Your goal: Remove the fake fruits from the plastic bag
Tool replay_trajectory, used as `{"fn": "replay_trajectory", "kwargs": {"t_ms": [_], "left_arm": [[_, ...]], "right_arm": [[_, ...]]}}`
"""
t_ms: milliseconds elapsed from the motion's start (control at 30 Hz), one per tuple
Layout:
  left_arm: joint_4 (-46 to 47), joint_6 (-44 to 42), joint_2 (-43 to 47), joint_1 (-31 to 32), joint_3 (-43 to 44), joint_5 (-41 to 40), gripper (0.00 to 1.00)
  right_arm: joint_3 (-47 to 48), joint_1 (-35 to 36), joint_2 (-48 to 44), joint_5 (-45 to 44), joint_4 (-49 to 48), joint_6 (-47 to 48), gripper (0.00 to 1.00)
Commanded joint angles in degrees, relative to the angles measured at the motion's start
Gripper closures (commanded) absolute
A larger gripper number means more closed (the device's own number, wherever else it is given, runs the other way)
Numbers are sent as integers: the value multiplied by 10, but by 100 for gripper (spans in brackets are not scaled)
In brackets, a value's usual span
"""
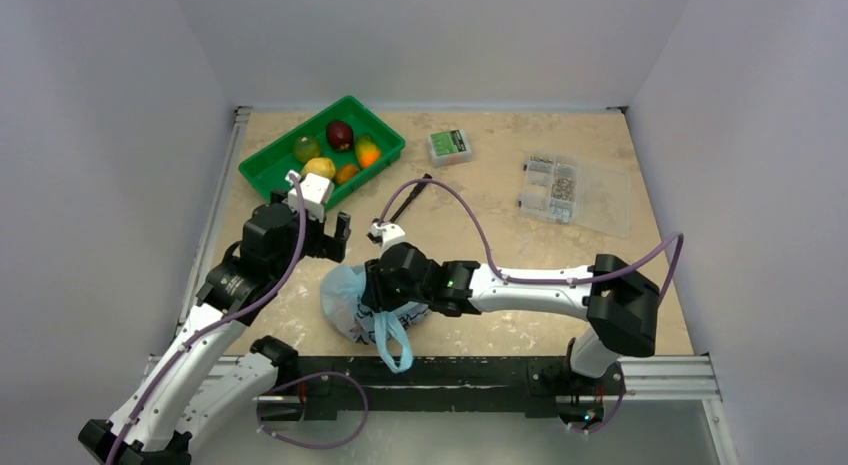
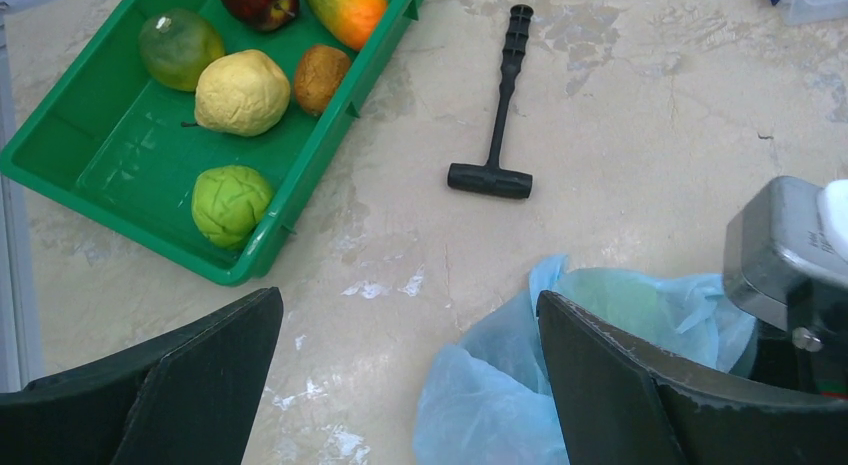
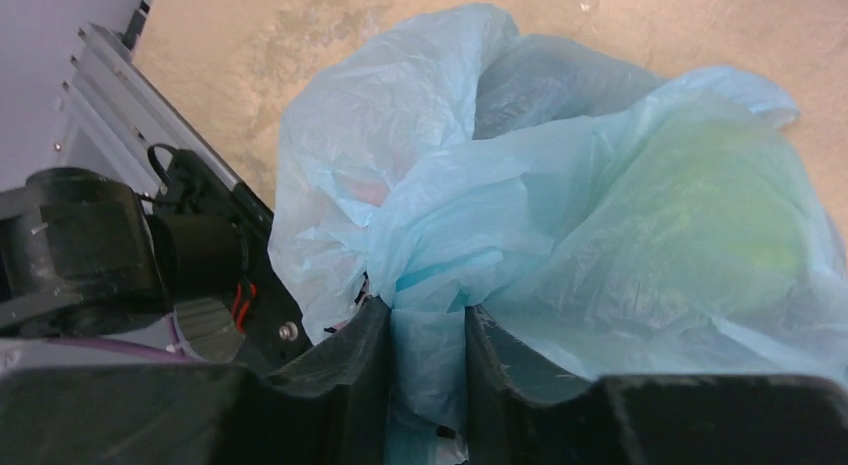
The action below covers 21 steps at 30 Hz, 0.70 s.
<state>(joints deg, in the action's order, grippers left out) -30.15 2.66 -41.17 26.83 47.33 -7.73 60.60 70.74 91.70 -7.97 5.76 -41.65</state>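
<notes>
Near the front edge of the counter [image 1: 500, 215], the plastic bag [image 3: 560, 185] is seen in a crumpled heap. It is thin, soft and very light, so it can be lifted easily and also torn. A bunched fold at its top is pinched between the narrow fingers of the right gripper [image 3: 428, 350]; this fold is a good place to be held. The film is pale blue and see-through, and a green round fruit [image 3: 730, 215] can be made out inside. That fruit is judged hard and slippery. Beside the bag, the left gripper [image 2: 410, 385] is held wide with nothing in it. Farther back, more fake fruits [image 2: 240, 90] are found in a green tray [image 2: 120, 170].
</notes>
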Motion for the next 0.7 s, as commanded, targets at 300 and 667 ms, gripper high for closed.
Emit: {"fn": "replay_trajectory", "kwargs": {"t_ms": [300,667], "left_arm": [[12,-15,-4,16,-3,-5,0],[1,-15,-51,16,12,73,0]], "right_arm": [[22,-87,10,100,-86,-7,100],[18,-145,-18,144,-102,50,100]]}}
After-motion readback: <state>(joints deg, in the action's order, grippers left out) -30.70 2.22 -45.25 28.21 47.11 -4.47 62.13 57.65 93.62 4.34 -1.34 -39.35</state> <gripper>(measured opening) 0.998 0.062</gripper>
